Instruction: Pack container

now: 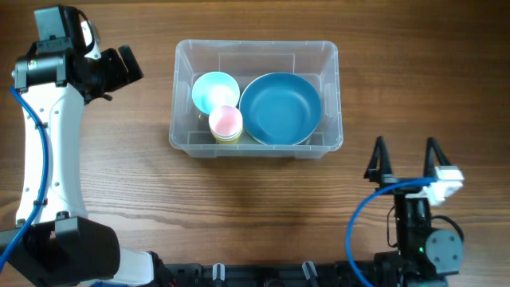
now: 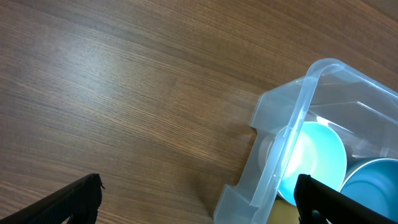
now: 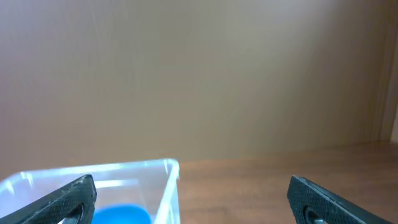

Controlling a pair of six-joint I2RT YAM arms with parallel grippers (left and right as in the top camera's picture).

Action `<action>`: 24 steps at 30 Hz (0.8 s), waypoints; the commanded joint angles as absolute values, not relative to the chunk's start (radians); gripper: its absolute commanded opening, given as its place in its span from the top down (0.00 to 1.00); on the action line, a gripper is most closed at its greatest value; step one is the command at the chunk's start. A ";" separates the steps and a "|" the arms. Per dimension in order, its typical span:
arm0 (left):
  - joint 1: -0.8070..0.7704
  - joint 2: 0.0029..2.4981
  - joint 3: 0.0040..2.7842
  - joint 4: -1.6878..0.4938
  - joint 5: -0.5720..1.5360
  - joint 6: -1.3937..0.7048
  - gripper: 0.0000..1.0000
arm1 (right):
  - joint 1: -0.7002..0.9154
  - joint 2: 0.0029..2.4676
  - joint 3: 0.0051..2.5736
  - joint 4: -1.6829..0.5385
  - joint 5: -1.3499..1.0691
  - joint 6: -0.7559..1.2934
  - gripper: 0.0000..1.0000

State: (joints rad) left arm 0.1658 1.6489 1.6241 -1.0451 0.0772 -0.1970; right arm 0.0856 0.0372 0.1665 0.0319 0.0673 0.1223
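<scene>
The clear plastic container (image 1: 331,60) stands at the table's middle back. Inside it are a large blue bowl (image 1: 280,108), a light cyan bowl (image 1: 214,91) and a pink cup (image 1: 225,121) stacked on a yellow one. My left gripper (image 1: 127,66) is open and empty, to the left of the container and apart from it. Its wrist view shows the container's corner (image 2: 305,106) and the cyan bowl (image 2: 317,158). My right gripper (image 1: 406,159) is open and empty near the front right. Its wrist view shows the container's rim (image 3: 168,168) and the blue bowl (image 3: 121,214).
The wooden table (image 1: 96,183) surrounds the container. The left arm's white link (image 1: 52,151) runs along the left side. The right arm's base (image 1: 422,239) sits at the front edge. A plain wall fills the upper right wrist view.
</scene>
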 commanded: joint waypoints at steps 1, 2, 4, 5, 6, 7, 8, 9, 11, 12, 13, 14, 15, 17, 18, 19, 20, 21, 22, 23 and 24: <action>0.170 1.629 1.625 -1.043 0.086 -0.207 0.00 | 0.090 0.004 0.105 0.047 0.020 0.052 0.00; 0.170 1.629 1.625 -1.043 0.086 -0.207 0.00 | 0.090 0.004 0.096 0.047 0.020 0.052 0.00; 0.170 1.629 1.625 -1.043 0.086 -0.207 0.00 | 0.089 0.004 0.083 0.047 0.020 0.052 0.00; 0.170 1.629 1.625 -1.043 0.086 -0.207 0.00 | 0.089 0.004 0.076 0.048 0.022 0.052 0.00; 0.170 1.629 1.625 -1.043 0.086 -0.207 0.00 | 0.087 0.004 0.071 0.047 0.022 0.052 0.00; 0.170 1.629 1.625 -1.043 0.086 -0.207 0.00 | 0.081 0.004 0.063 0.046 0.022 0.052 0.00; 0.170 1.629 1.625 -1.043 0.086 -0.207 0.00 | 0.071 0.004 0.052 0.043 0.021 0.057 0.00; 0.170 1.629 1.625 -1.043 0.086 -0.207 0.00 | 0.060 0.004 0.044 0.036 0.021 0.067 0.00; 0.170 1.629 1.625 -1.043 0.086 -0.207 0.00 | 0.043 0.003 0.031 0.022 0.025 0.101 0.00; 0.170 1.629 1.625 -1.043 0.086 -0.207 0.00 | 0.036 0.003 0.024 0.021 0.025 0.113 0.00; 0.170 1.629 1.625 -1.043 0.086 -0.207 0.00 | 0.032 0.003 0.017 0.018 0.025 0.116 0.00; 0.170 1.629 1.625 -1.043 0.086 -0.207 0.00 | 0.032 0.003 0.006 0.017 0.024 0.115 0.00; 0.170 1.629 1.625 -1.043 0.086 -0.207 0.00 | 0.032 0.003 0.005 0.007 0.020 0.114 0.00; 0.170 1.629 1.625 -1.043 0.086 -0.207 0.00 | 0.032 0.003 0.005 0.008 0.017 0.101 0.00; 0.170 1.629 1.625 -1.043 0.086 -0.207 0.00 | 0.032 0.003 0.005 0.008 0.017 0.090 0.00; 0.170 1.629 1.625 -1.043 0.086 -0.207 0.00 | 0.032 0.003 0.005 0.008 0.016 0.076 0.00; 0.170 1.629 1.625 -1.043 0.086 -0.207 0.00 | 0.032 0.003 0.005 0.008 0.017 0.074 0.00; 0.170 1.629 1.625 -1.043 0.086 -0.207 0.00 | 0.032 0.003 0.005 0.008 0.017 0.070 0.00; 0.170 1.629 1.625 -1.043 0.086 -0.207 0.00 | 0.032 0.003 0.005 0.008 0.017 0.071 0.00; 0.170 1.629 1.625 -1.043 0.086 -0.207 0.00 | 0.032 0.003 0.005 0.008 0.016 0.076 0.00; 0.170 1.629 1.625 -1.043 0.086 -0.207 0.00 | 0.032 0.003 0.005 0.008 0.016 0.081 0.00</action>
State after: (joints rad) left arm 0.1658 1.6489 1.6241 -1.0454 0.0772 -0.1970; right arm 0.0364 0.0200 0.0067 0.0048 0.0330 0.0837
